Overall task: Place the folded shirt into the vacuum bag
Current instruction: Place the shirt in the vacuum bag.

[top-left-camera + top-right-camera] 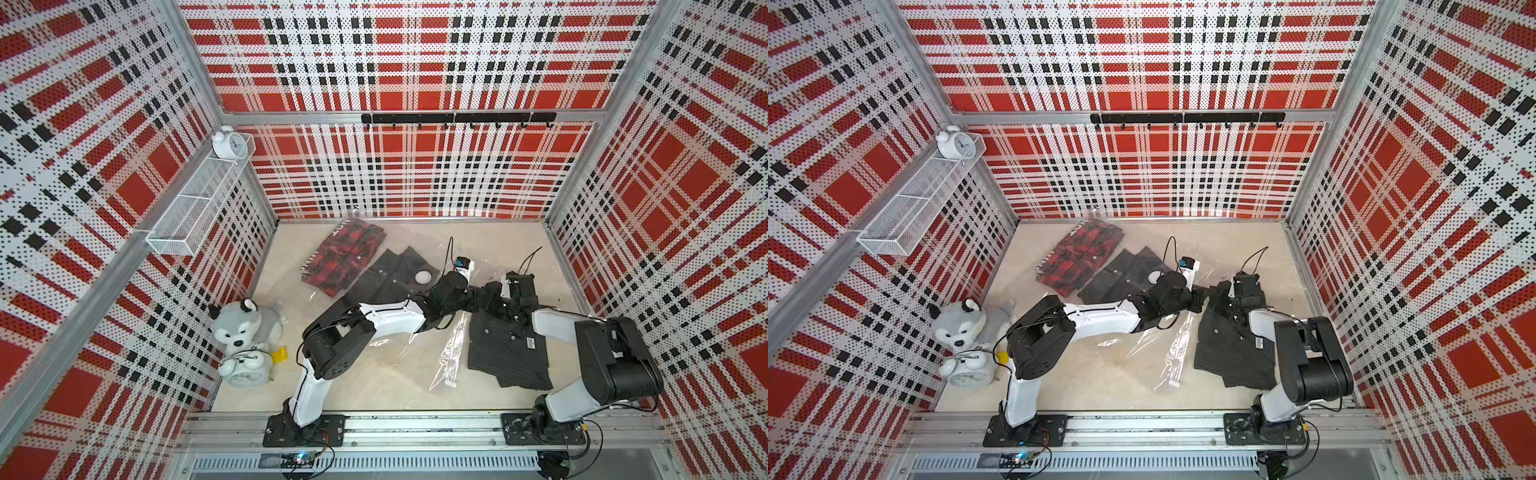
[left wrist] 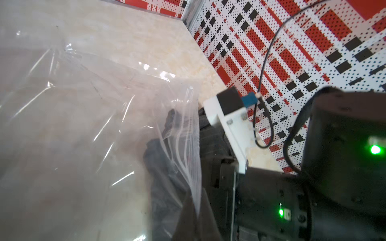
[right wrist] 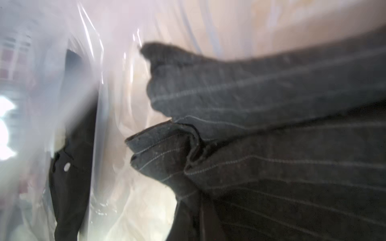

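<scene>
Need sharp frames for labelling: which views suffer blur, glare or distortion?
Right wrist: soft throughout, smeared with blown-out white patches behind the vacuum bag; only the striped shirt reads. Left wrist: bag film fairly crisp with streaky glare, white camera mount slightly soft. Both top views: sharp, evenly lit, walls bowed by the wide lens.

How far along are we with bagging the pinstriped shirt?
Done: a red plaid shirt and a dark shirt lie inside the vacuum bag. In hand: left gripper pinches the bag's mouth, right gripper grips the pinstriped shirt. To do: most of it lies outside the mouth.
</scene>
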`<state>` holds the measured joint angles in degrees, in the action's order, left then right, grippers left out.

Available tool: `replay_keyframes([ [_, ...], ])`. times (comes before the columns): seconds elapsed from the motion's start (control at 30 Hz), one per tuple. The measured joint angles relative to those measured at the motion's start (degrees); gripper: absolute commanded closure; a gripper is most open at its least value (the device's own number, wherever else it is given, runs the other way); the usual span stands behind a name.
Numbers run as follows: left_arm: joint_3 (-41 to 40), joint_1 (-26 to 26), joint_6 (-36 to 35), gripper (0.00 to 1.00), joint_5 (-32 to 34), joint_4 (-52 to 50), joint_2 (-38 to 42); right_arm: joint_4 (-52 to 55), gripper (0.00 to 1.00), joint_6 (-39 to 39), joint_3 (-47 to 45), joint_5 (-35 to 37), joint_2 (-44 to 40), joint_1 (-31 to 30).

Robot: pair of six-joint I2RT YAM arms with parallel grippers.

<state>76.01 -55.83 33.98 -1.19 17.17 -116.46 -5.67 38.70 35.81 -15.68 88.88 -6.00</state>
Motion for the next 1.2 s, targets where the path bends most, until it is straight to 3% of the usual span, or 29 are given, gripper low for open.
replay_keyframes([
  [0.07, -0.5, -0.5, 0.0, 1.00, 0.2, 0.0, 0.0, 0.0, 1.00, 0.0, 0.9, -0.5, 0.2, 0.7],
  [0.13, -0.8, -0.7, 0.0, 1.00, 0.4, 0.1, 0.0, -0.1, 0.93, 0.1, 1.3, -1.4, 0.2, 1.4],
  [0.23, -0.8, -0.7, 0.0, 1.00, 0.7, 0.2, -0.2, 0.0, 0.72, 0.3, 1.4, -2.7, 0.2, 2.0],
  [0.33, -0.8, -0.7, 0.0, 1.00, 1.1, 0.4, -0.3, 0.6, 0.44, -0.1, 1.3, -3.5, -0.6, 2.2],
  [0.47, -0.3, -0.7, 0.0, 1.00, 1.3, 0.8, -1.6, 3.0, 0.29, -0.9, -0.1, -3.0, -6.4, 2.2],
  [0.73, 1.6, 0.4, 0.1, 1.00, 1.1, 0.9, -3.9, 9.3, 0.24, -1.8, -5.2, -1.6, -21.0, 2.3],
  [0.93, 3.5, 1.1, 0.1, 1.00, 0.2, 0.9, -5.1, 13.5, 0.31, -2.0, -8.8, -2.9, -25.2, 1.5],
  [1.2, 4.0, 1.1, 0.1, 1.00, -0.3, 1.0, -5.5, 17.3, 0.34, 0.1, -12.1, -2.4, -29.4, -9.7],
])
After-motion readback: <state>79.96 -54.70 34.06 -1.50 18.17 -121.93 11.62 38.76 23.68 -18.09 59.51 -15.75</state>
